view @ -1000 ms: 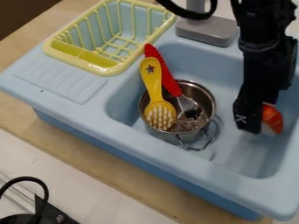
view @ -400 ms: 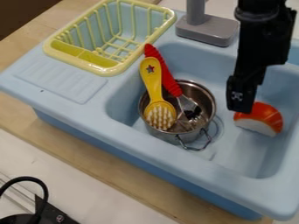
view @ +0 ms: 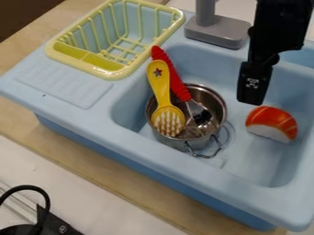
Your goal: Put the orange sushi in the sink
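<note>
Wooden tabletop (view: 92,167) | light-blue toy sink (view: 61,82) sitting directly on it

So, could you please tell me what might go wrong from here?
The gripper hangs near the sushi, so a low sideways move might knock it over in the sink. The brush and red handle stick up out of the pot; a bump could perhaps tip them out.

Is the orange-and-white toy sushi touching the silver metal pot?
Apart. The camera view shows the floor of the light blue plastic sink between the sushi and the pot's right side.
</note>
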`<state>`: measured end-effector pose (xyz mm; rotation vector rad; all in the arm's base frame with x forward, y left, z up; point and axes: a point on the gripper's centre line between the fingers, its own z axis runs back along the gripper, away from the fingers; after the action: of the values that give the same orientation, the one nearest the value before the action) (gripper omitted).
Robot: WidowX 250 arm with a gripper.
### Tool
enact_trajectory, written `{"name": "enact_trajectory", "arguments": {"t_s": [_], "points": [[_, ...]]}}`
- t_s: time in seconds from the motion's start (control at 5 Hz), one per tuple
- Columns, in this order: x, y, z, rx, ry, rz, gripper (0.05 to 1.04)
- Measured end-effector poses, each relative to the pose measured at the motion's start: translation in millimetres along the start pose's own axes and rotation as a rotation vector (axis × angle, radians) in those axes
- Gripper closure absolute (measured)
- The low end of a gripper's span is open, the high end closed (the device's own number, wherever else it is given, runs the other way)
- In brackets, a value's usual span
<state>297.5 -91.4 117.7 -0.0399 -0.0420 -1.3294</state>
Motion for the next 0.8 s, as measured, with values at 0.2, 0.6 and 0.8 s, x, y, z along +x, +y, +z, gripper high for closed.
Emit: {"name": "enact_trajectory", "arguments": {"t_s": [0.2,0.6,0.8], "points": [[-3,-1,1,-0.001,0.007,0.015,0.084],[-10,-27,14,0.060,0.020,0.001,0.084],[-18,-39,21,0.059,0.031,0.021,0.084]]}}
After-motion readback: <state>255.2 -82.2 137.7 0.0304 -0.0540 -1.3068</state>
